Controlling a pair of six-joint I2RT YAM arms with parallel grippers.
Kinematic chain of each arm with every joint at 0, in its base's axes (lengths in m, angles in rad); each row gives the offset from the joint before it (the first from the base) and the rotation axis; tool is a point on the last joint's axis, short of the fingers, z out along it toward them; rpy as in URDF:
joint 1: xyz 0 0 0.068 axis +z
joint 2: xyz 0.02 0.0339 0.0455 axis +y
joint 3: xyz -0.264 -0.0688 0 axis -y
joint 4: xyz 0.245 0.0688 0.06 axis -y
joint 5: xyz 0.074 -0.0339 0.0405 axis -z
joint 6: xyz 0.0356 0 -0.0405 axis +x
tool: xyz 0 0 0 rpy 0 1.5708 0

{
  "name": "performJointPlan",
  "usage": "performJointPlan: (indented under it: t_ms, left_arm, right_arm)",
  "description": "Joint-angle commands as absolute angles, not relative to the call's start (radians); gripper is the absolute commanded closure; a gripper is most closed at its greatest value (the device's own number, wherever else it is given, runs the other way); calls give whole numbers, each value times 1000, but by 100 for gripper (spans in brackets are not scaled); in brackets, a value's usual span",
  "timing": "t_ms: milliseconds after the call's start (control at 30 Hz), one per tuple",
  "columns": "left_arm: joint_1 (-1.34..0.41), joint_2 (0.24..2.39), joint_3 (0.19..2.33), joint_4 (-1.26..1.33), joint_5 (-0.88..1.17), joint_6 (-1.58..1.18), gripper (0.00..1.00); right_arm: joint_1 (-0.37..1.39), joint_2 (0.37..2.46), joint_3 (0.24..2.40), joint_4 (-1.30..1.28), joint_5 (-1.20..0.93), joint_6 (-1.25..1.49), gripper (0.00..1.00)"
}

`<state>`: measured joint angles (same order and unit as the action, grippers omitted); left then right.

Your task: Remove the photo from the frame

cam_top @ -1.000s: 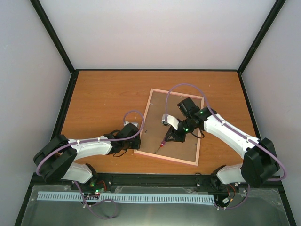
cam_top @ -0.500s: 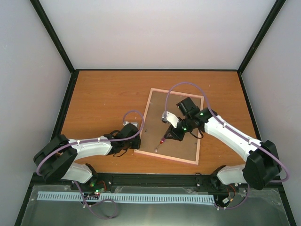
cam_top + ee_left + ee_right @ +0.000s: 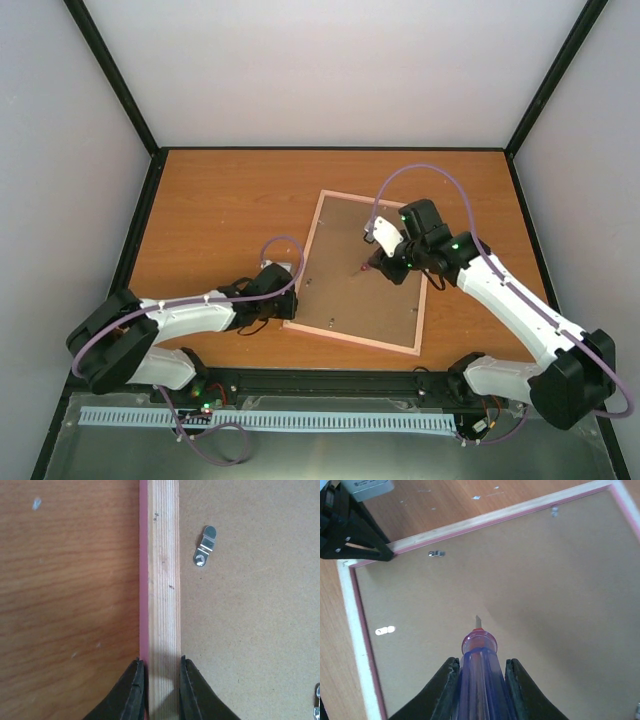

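The frame (image 3: 345,300) lies face down on the table, brown hardboard rear up with pale wood edging. The photo is hidden beneath the panel. My left gripper (image 3: 290,292) is at the frame's left rail (image 3: 162,580) near its near-left corner, one finger on each side of the rail (image 3: 161,672). My right gripper (image 3: 380,262) is shut on a purple-handled screwdriver (image 3: 480,645), tip pointing down over the middle of the panel (image 3: 545,605), a little above it.
Small metal turn clips sit along the panel's edges (image 3: 205,546) (image 3: 436,554) (image 3: 554,512). The frame lies on the right half of the wooden table (image 3: 220,210). Black posts and grey walls close in the table on three sides.
My right gripper has moved the screwdriver up and away, from the panel's near-left part toward its far middle. The left gripper and the frame have not moved.
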<state>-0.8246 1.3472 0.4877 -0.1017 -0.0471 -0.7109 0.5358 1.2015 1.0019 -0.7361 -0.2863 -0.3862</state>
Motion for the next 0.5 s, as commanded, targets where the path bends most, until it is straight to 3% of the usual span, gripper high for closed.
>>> performJointPlan:
  t_ms: [0, 67, 133, 467]
  left_arm:
    - [-834, 1267, 521, -201, 23, -738, 79]
    - [-829, 1254, 577, -252, -12, -737, 60]
    - [-804, 1270, 631, -278, -35, -710, 53]
    - [-607, 1594, 940, -293, -18, -557, 52]
  right_arm:
    - [512, 1155, 1009, -727, -261, -401, 97]
    - [494, 1146, 1011, -724, -270, -402, 97]
    - [476, 1139, 1013, -722, -285, -403, 97]
    - [450, 1103, 1015, -737, -307, -393, 97]
